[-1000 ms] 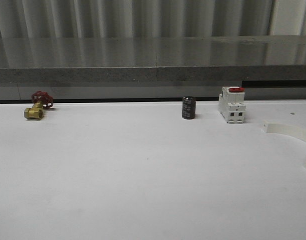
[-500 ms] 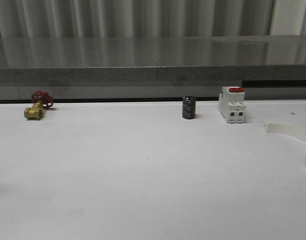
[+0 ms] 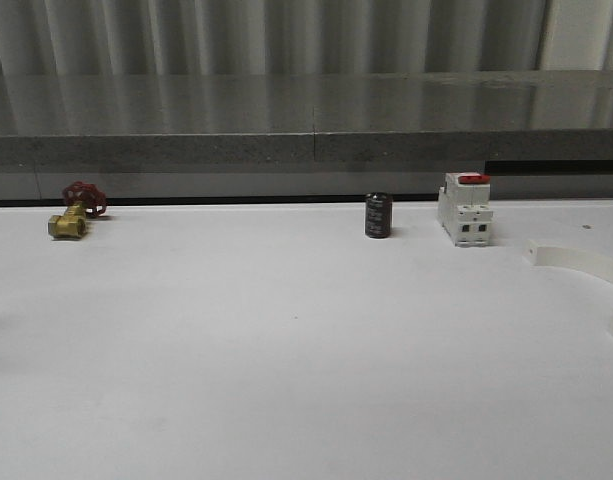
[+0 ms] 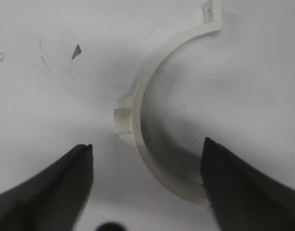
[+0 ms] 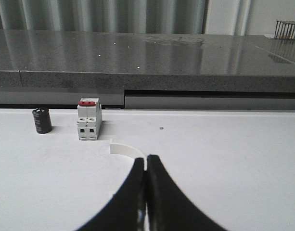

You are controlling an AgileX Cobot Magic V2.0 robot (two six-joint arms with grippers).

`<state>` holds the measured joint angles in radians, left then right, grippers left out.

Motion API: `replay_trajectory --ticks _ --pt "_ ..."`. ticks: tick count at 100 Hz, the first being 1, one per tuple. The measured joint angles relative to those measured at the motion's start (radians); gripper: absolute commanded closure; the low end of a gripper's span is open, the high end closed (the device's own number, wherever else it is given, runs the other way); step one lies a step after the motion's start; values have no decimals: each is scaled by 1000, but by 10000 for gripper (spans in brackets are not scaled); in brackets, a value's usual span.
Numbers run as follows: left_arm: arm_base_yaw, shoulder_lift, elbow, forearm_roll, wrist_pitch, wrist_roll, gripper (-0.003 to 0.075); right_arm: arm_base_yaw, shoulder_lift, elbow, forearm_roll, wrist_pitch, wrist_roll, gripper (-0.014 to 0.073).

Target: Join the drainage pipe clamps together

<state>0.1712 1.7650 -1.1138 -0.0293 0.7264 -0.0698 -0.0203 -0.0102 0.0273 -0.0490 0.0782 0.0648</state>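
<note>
Desk: white, wide, backed by a grey stone ledge.
Drainage pipe clamps: one white half-ring lies at the desk's right edge, near the breaker; another half-ring lies flat under the left gripper.
Left gripper: fingers spread wide, straddling that half-ring.
Right gripper: fingers pressed together, empty.
Circuit breaker: white, red switch.
Capacitor: black cylinder, upright.
Valve: brass, red handle, far left.

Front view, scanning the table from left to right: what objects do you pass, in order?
Brass valve with red handle → dark cylindrical capacitor → white breaker with red switch → white curved pipe clamp at the right edge, partly cut off.
</note>
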Motion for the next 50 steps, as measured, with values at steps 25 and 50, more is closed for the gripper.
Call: replay_trajectory --ticks 25,50 --pt "2 106 -68 0 0 0 248 0 0 0 0 0 0 659" --pt "2 150 -81 0 -2 0 248 0 0 0 0 0 0 659"
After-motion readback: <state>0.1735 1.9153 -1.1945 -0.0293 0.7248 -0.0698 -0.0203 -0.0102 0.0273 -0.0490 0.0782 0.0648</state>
